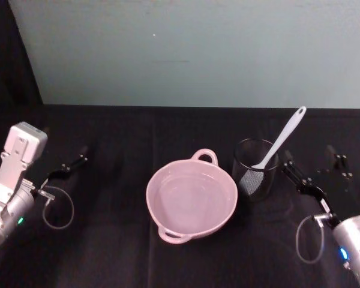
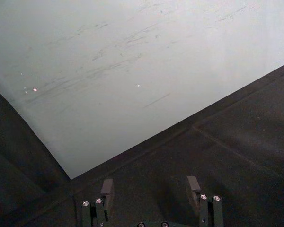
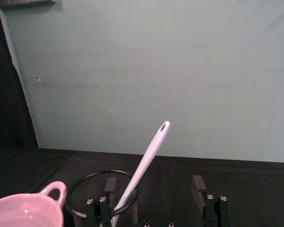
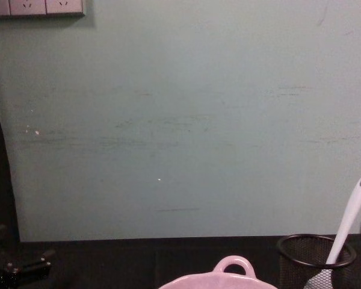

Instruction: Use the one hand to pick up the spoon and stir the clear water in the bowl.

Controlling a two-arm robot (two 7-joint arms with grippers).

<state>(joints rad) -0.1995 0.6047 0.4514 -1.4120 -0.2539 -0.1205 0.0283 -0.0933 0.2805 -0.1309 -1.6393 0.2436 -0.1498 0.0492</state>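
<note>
The pale pink bowl (image 1: 168,180) sits mid-table with clear water in it; its rim and loop handle also show in the chest view (image 4: 233,265) and the right wrist view (image 3: 26,210). The white spoon (image 1: 282,138) stands tilted in a black wire-mesh cup (image 1: 252,183) just right of the bowl, handle end up (image 3: 151,146) (image 4: 349,217). My right gripper (image 1: 315,169) (image 3: 154,187) hovers open to the right of the cup, near the table, holding nothing. My left gripper (image 1: 69,167) (image 2: 150,185) rests open at the far left, well away from the bowl.
A black cloth (image 1: 120,252) covers the table. A pale green wall (image 1: 198,48) rises behind its far edge. Cable loops hang beside both wrists, left (image 1: 59,209) and right (image 1: 309,240). Wall sockets (image 4: 36,6) sit high on the left.
</note>
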